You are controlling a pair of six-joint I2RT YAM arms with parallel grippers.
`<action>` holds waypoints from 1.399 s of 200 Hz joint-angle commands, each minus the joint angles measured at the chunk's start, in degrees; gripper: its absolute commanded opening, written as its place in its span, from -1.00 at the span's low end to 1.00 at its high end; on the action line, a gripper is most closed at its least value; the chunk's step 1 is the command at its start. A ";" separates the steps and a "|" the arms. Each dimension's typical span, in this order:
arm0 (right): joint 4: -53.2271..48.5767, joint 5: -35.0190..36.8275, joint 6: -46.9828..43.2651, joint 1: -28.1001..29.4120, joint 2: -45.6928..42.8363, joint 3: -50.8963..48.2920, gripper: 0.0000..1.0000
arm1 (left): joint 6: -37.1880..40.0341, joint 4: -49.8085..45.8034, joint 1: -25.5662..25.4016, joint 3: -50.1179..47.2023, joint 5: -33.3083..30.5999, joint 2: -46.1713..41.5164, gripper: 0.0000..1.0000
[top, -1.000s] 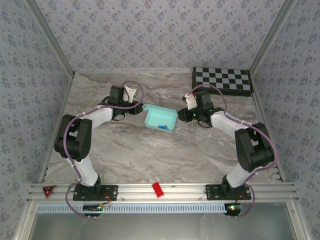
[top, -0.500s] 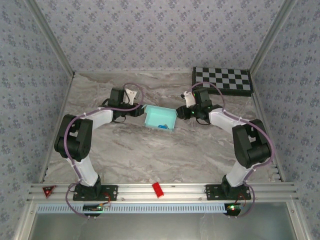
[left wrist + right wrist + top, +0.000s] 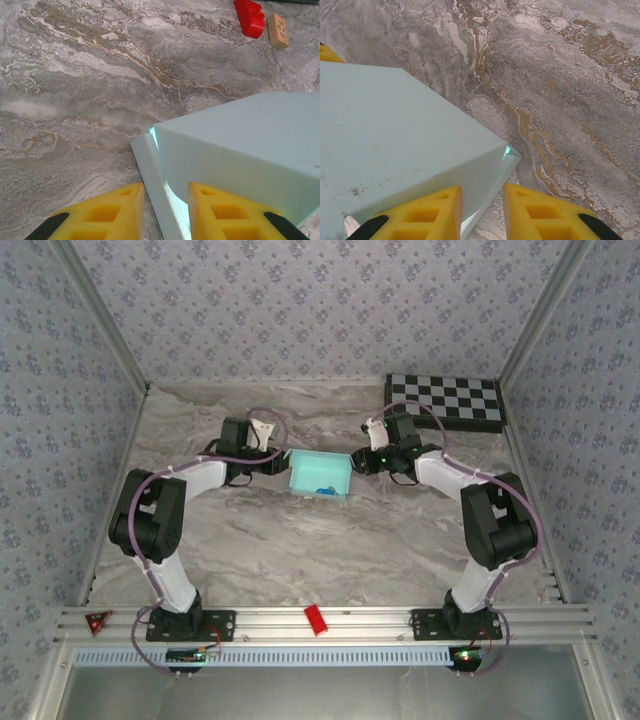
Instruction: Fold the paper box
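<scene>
Red block [image 3: 316, 619] sat on the near rail [image 3: 400, 618]. Mid-way up the table [image 3: 260, 530], pale-blue paper box [image 3: 320, 474] stood open-topped between the arms. Left gripper [image 3: 166, 192] was pinched narrow on its left wall, right gripper [image 3: 482, 197] likewise on its right wall. Checkerboard [image 3: 445, 401] lay far right.

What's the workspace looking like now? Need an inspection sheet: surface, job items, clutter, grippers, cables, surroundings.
Surface: marbled table, no spill seen.
Job's things: paper box, pale blue, standing as an open tray mid-table; small blue bit inside.
Clutter: checkerboard at the far right corner; red block and wooden block on the table in the left wrist view; red piece on the front rail.
Grippers: left gripper astride the box's left wall; right gripper astride its right wall; whether either grips is not clear.
Cables: purple cables along both arms, none seen on the box.
Surroundings: patterned walls; metal rail in front.
</scene>
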 commanded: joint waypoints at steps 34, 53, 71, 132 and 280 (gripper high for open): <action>0.18 2.92 8.85 0.80 2.23 2.45 -0.44 | -2.15 2.99 -1.24 -2.90 -0.04 -2.37 -0.42; 1.09 2.99 10.72 0.95 2.60 2.43 -0.45 | -2.56 3.30 -1.31 -3.18 -0.03 -2.37 -0.42; 1.65 2.39 12.01 1.00 2.97 2.60 -0.44 | -2.57 3.29 -1.42 -3.28 -0.17 -2.39 -0.42; 1.24 0.80 13.66 1.62 3.90 3.66 -0.44 | -2.84 3.42 -1.77 -3.24 -0.88 -2.31 -0.43; 0.45 -1.71 14.65 2.45 5.61 4.60 -0.45 | -2.44 3.16 -1.87 -3.35 -1.74 -2.06 -0.42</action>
